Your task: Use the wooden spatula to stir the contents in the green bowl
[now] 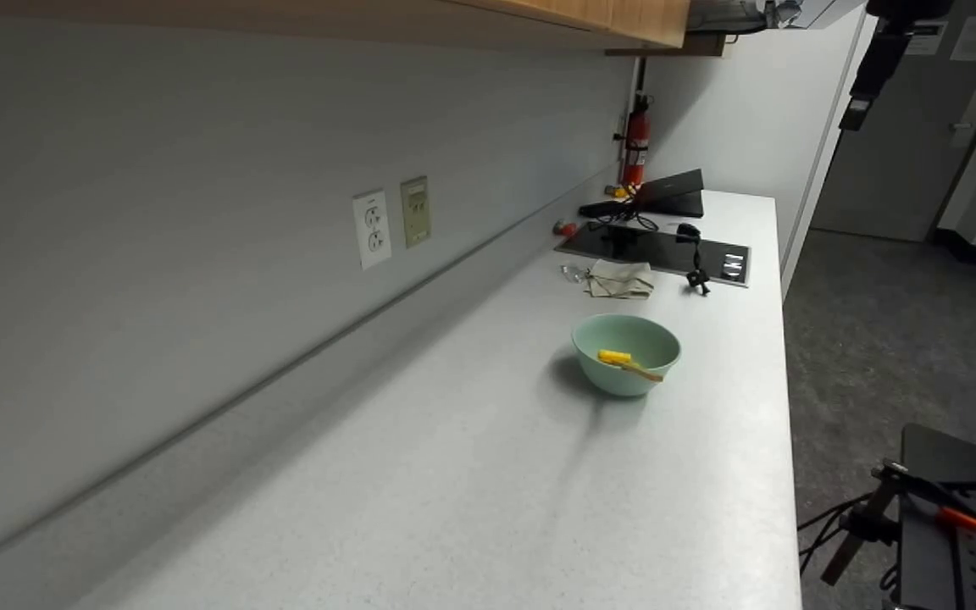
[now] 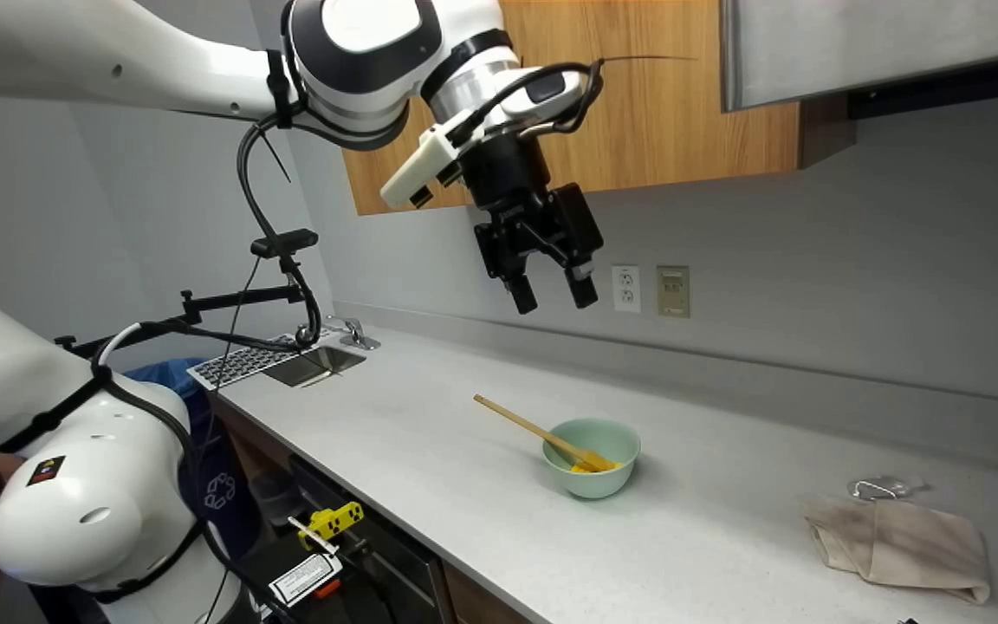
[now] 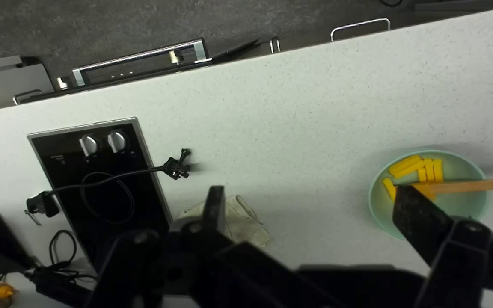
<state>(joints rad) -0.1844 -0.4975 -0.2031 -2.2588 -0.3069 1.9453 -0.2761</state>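
Observation:
The pale green bowl (image 1: 623, 385) (image 2: 590, 485) (image 3: 464, 209) stands upright on the counter in both exterior views and at the right in the wrist view. Several yellow pieces (image 3: 407, 166) lie in it. The wooden spatula (image 2: 521, 422) (image 3: 482, 185) leans in the bowl, its flat end among the yellow pieces and its handle sticking out over the rim. My gripper (image 2: 554, 296) (image 3: 310, 192) is open and empty, well above the counter and the bowl. In the wrist view one finger covers part of the bowl and the spatula's flat end.
A folded beige cloth (image 1: 621, 281) (image 2: 906, 546) lies beyond the bowl, near a black cooktop (image 1: 657, 247) (image 3: 101, 179) with a black cable clip (image 3: 176, 167). Wooden upper cabinets (image 2: 638, 130) hang over the counter near my arm. A sink (image 2: 313, 366) lies at the far end.

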